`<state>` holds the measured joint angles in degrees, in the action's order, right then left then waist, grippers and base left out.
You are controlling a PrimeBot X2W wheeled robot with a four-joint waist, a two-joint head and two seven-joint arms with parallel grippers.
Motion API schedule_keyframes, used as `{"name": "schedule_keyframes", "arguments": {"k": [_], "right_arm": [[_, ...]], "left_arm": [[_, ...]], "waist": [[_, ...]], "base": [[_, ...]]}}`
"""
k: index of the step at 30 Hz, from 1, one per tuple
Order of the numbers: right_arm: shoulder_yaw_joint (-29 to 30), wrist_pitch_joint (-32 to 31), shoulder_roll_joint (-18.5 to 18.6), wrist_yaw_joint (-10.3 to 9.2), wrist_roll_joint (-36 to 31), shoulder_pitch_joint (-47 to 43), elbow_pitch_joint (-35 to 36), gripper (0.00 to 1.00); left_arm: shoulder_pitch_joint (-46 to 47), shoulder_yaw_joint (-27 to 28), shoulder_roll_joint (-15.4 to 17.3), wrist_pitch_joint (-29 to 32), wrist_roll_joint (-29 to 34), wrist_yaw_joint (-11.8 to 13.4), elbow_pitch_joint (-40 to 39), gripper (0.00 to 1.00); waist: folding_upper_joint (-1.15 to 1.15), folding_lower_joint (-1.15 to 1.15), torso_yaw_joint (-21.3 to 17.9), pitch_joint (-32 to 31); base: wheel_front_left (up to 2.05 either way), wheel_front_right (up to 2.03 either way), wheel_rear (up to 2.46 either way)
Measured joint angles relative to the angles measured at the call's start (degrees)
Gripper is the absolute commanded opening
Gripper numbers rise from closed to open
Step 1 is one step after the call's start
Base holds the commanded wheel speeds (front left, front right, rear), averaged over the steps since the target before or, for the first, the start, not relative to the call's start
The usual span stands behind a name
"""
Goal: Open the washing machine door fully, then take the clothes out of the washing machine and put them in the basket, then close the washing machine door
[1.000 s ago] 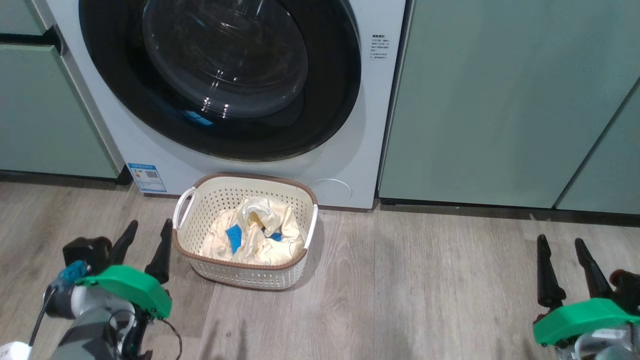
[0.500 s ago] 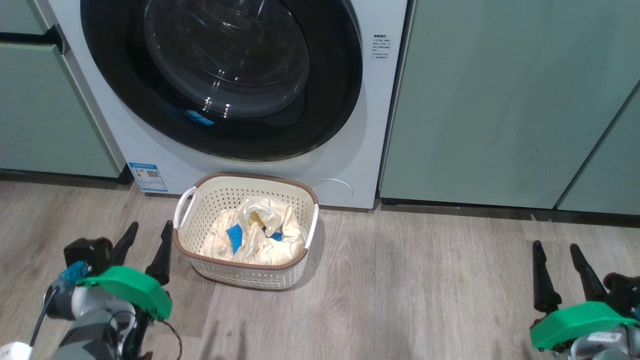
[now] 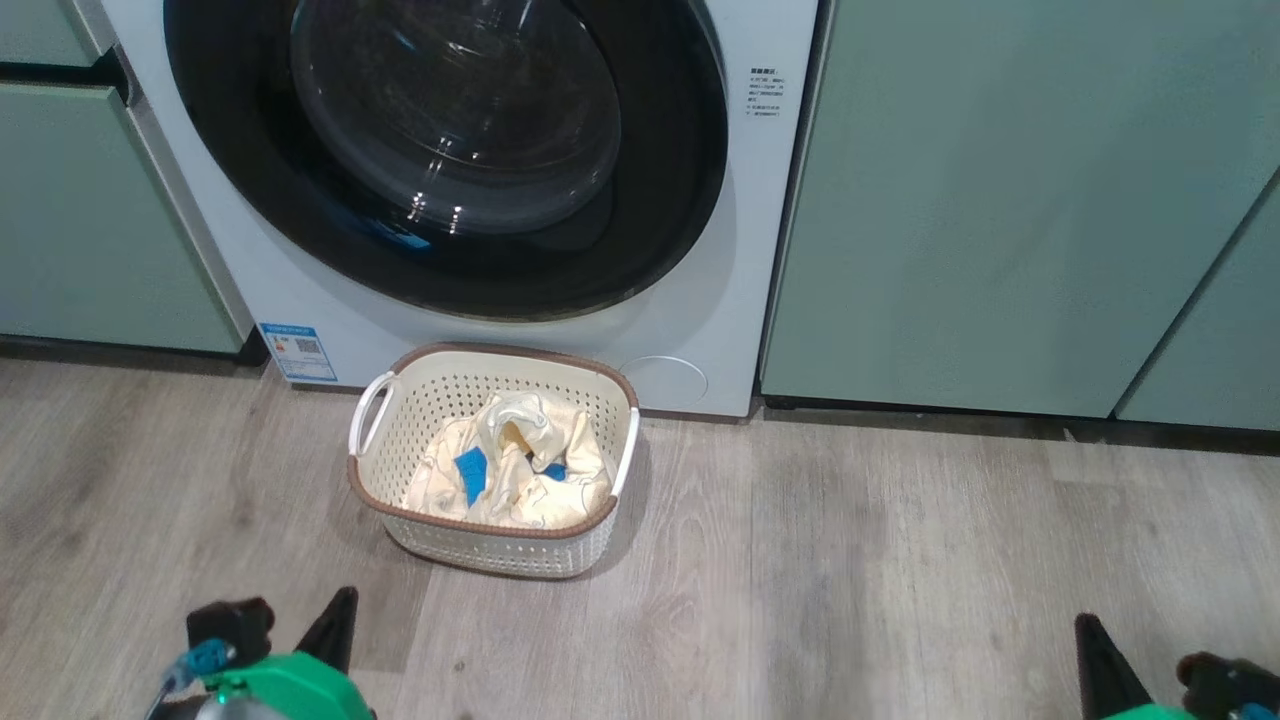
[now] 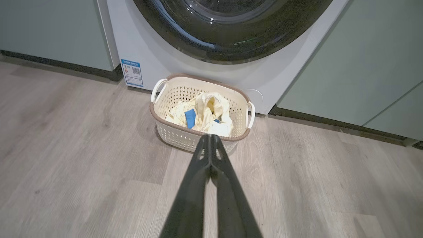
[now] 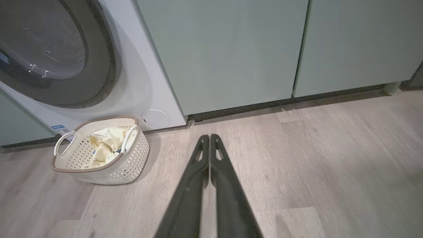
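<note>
On the floor [image 3: 850, 560] against the washing machine [image 3: 720, 300], the basket [image 3: 500, 552] holds the clothes [image 3: 520, 470]; the door [image 3: 665, 200] is closed. My left gripper [image 4: 210, 136] and right gripper [image 5: 209, 136] are both pressed together, empty. I can't read the blue label [image 3: 298, 352] or the small print [image 3: 765, 92].

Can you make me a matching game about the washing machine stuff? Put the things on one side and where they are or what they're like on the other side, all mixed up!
Things:
1. washing machine door
2. clothes
3. basket
4. left gripper

Clues:
A. standing on the wooden floor
B. closed, with a glossy black rim
C. heaped inside the basket
D. squeezed shut, holding nothing

Right pairs: 1-B, 2-C, 3-A, 4-D.
</note>
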<state>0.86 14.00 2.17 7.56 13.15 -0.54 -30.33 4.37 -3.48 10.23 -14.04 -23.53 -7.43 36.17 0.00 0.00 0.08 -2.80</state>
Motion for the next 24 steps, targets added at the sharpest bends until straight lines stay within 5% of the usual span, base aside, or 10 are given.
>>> {"name": "schedule_keyframes", "arguments": {"k": [24], "right_arm": [[1.0, -3.8, -0.1, 0.0, 15.2, 0.9, 3.0, 0.0]], "left_arm": [[0.7, 1.5, -1.1, 3.7, -13.3, 0.0, -4.0, 0.0]], "waist": [[0.0, 0.0, 0.0, 0.6]], "base": [[0.0, 0.0, 0.0]]}}
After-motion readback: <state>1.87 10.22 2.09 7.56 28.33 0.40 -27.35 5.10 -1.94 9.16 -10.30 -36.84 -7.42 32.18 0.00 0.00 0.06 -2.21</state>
